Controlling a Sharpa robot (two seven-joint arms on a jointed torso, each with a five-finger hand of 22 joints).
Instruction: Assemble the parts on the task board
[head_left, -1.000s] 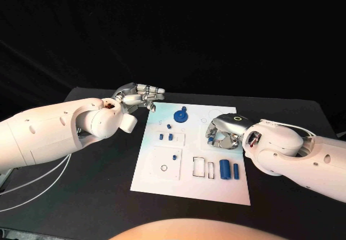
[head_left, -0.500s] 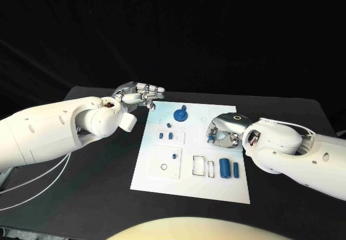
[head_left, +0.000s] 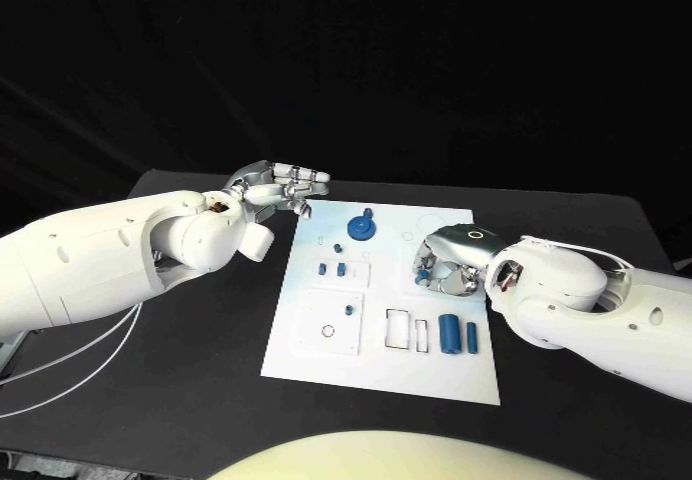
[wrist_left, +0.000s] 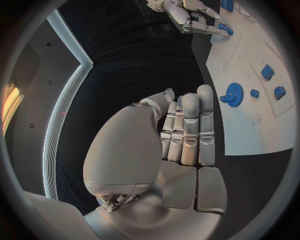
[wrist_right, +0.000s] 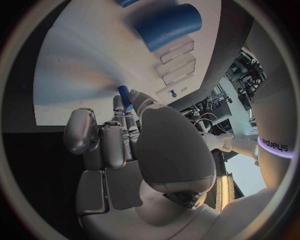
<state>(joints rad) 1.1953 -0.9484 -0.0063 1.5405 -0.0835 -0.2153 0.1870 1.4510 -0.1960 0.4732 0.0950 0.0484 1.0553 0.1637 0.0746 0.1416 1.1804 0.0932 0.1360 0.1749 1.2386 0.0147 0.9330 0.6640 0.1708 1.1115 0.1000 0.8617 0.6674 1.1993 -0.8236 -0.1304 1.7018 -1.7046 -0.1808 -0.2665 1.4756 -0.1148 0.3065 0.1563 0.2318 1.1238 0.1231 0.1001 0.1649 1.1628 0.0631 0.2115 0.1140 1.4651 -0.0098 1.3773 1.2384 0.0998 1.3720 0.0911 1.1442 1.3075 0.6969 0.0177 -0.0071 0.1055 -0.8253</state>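
Right hand (head_left: 450, 268) is sitting low over the white board (head_left: 332, 355), right-middle area, fingers curled down; wrist cam is showing it pinching a small blue peg (wrist_right: 124, 95) btwn fingertips. Left hand (head_left: 278, 188) is hovering just off the board's far-left corner, above the black table (head_left: 173, 400), fingers (wrist_left: 189, 125) lying straight and pressed together side by side, thumb tucked in front, holding nothing, not touching the board. On the board: blue gear (head_left: 362, 231) w/ a small knob near the far edge, a tiny blue bit just beside it toward the near side, two small blue blocks (head_left: 332, 270) sitting in a shallow outlined pocket below that. Two blue cylinders (head_left: 460, 336) are lying side by side near the right edge, closer to the robot, just nearside of the right hand and apart from it. Next to them, two empty rectangular slots (head_left: 407, 331); left of those a square outlined recess w/ a small round hole. From the right wrist cam one cylinder (wrist_right: 169, 26) is looking big and lying flat past the fingertips. The peg is not seated in a hole; can't tell whether it is touching the surface.
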